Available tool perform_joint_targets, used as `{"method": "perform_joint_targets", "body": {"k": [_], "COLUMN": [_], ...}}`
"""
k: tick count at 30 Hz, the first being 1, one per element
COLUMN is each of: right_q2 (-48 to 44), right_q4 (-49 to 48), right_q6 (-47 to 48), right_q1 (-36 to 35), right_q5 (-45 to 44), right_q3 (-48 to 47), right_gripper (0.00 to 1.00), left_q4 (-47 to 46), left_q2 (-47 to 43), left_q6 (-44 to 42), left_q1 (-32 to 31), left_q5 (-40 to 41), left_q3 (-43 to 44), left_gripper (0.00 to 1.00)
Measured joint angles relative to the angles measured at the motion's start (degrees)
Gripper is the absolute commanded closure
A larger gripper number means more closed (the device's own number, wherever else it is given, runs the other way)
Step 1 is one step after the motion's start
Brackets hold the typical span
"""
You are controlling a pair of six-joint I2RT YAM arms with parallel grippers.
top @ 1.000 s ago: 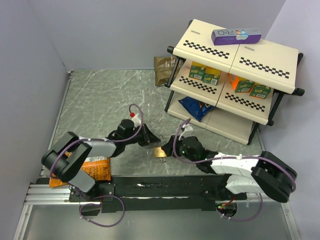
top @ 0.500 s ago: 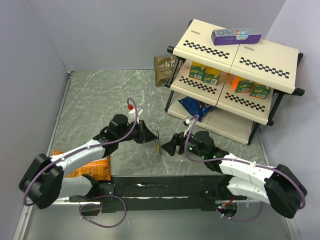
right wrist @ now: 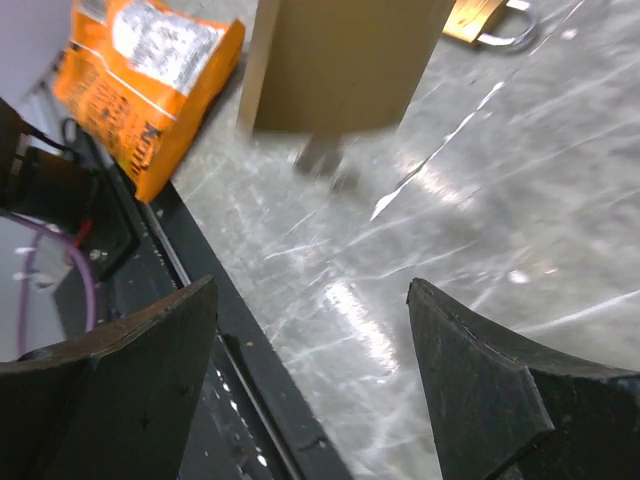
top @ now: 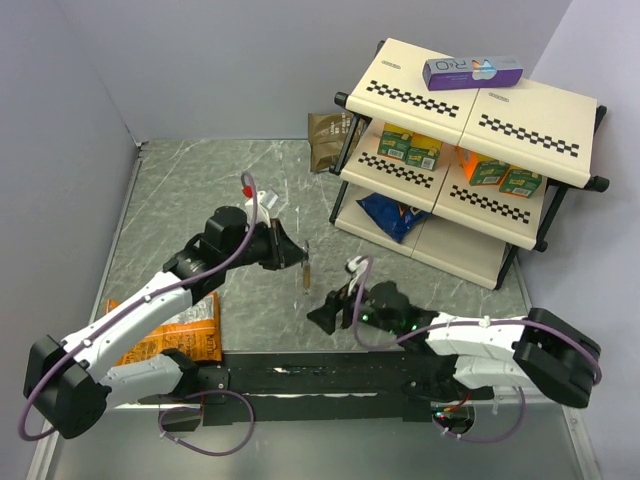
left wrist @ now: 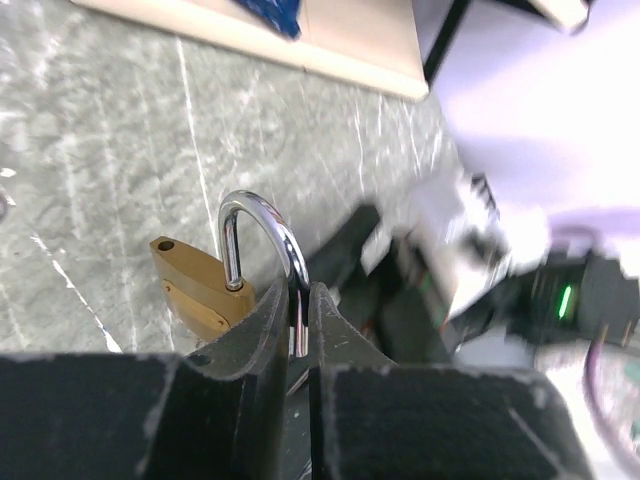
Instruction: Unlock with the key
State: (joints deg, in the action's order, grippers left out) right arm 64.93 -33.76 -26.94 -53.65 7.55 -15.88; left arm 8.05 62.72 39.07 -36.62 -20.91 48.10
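The right gripper [right wrist: 308, 290] stands wide, with nothing between its 2 black fingers, low over the grey marbled table [top: 190, 200]. From it, in the top view, the brass block-shaped padlock [left wrist: 200, 290] lies close at about 11 o'clock, raised off the table, its long axis near vertical and its body downward. The left gripper [left wrist: 297, 300] is narrowed onto 1 leg of the curved silver steel shackle [left wrist: 262, 210] and carries the lock. A bare hole shows in the body's top, so the shackle looks already sprung (a judgement; the angle is awkward). The small thin silvery metal key [right wrist: 322, 158] seems to be the dark smeared stub under the body's lower edge, at 12 o'clock from the right fingers in the wrist view, though it is too blurred to be sure. The right arm is nearer and free, so any turn or pull of the key would fall to it.
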Motion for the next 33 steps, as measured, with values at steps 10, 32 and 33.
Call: {"method": "perform_joint_targets", "body": {"k": [10,32,33], "right_q2": [10.75,24.48,24.72], "right_q4": [6.86,20.52,20.52], "right_q6": [-3.04,-2.58,-2.29], "right_q1": [-19.56,-19.21,-19.17], "right_q5": [-34.99,-48.00,-48.19], "right_q3": [-12.22,-28.81,-29.16], "right_gripper": [0.31,0.62,0.62], "left_q4": [5.40,7.76,7.76], "left_q2": [-3.89,-4.66,-4.74], "left_q6": [3.19,3.69,3.72], "left_q1": [0.00,0.00,0.00], "left_q5": [8.57,11.85,11.85], "left_q3": [1.18,1.46,1.46], "left_gripper": [0.99,0.99,0.99]}}
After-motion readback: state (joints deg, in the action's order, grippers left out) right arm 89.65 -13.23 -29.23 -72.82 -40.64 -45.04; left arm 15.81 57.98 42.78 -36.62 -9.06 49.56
